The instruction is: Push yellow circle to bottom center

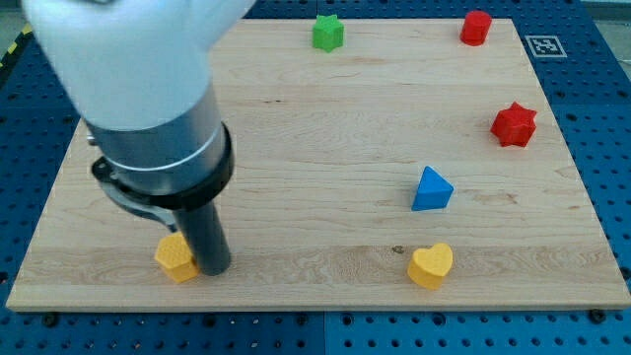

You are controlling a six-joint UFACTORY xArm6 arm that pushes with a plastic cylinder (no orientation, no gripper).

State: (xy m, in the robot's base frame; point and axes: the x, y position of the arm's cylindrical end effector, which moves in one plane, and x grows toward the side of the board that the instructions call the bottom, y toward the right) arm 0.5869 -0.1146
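A yellow block (175, 258), rounded or many-sided and partly hidden by the rod, lies near the bottom left of the wooden board (315, 128). My tip (214, 269) rests on the board just to the view's right of this block, touching or almost touching it. The dark rod rises from there into the grey and white arm body that fills the view's top left. A yellow heart block (431, 265) lies at the bottom, right of centre.
A blue triangle block (431, 189) sits right of centre. A red star block (514, 124) lies at the right edge, a red block (475, 27) at the top right, a green block (327, 33) at the top centre. Blue pegboard surrounds the board.
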